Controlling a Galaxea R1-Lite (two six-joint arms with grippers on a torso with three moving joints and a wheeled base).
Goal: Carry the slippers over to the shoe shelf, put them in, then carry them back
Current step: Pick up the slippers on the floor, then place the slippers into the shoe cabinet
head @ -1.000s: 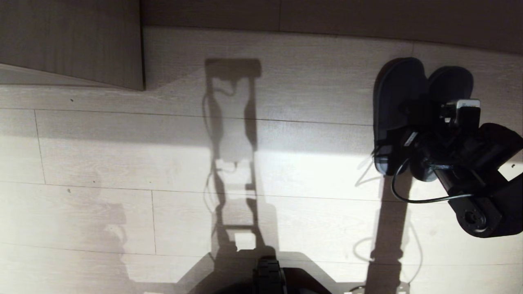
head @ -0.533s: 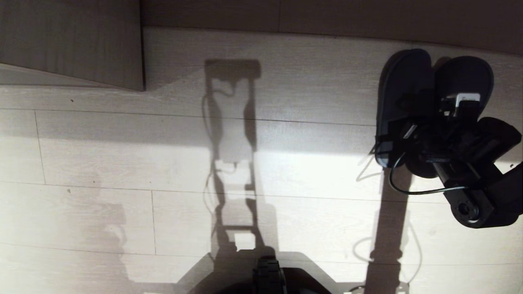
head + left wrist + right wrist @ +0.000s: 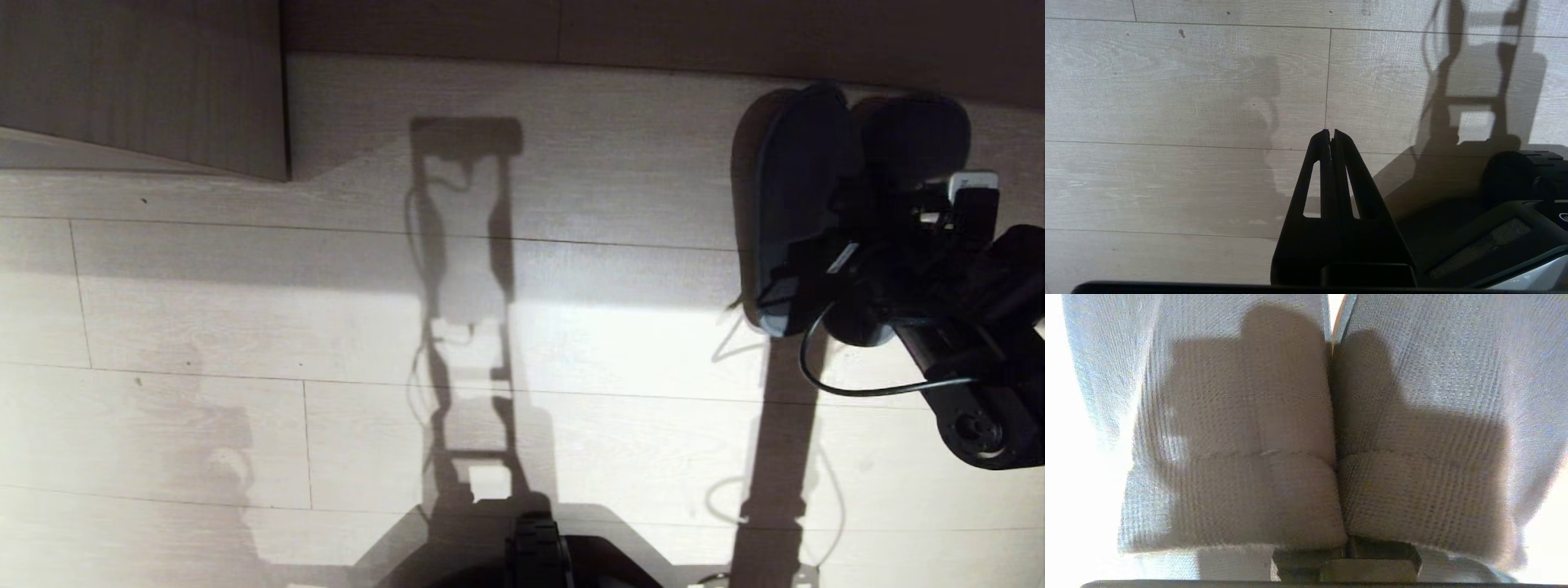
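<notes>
The slippers [image 3: 796, 188] are a dark pair side by side just above the pale floor at the right of the head view, toes pointing toward the far wall unit. My right gripper [image 3: 861, 216] reaches over them from the right and is shut on their straps. In the right wrist view the two woven straps [image 3: 1241, 457] are squeezed together and cover the fingers. My left gripper [image 3: 1332, 132] is shut and empty, parked above bare floor. A grey-brown wood-grain unit [image 3: 139, 82] lines the far side; I cannot make out the shoe shelf's opening.
Pale floor planks [image 3: 245, 327] spread across the left and middle, crossed by my own shadow. My base [image 3: 539, 555] shows at the near edge. A black cable [image 3: 857, 390] loops below the right wrist.
The right gripper has closed on the slippers' straps, pressing the pair together. The slippers and wrist have shifted a little toward the far unit.
</notes>
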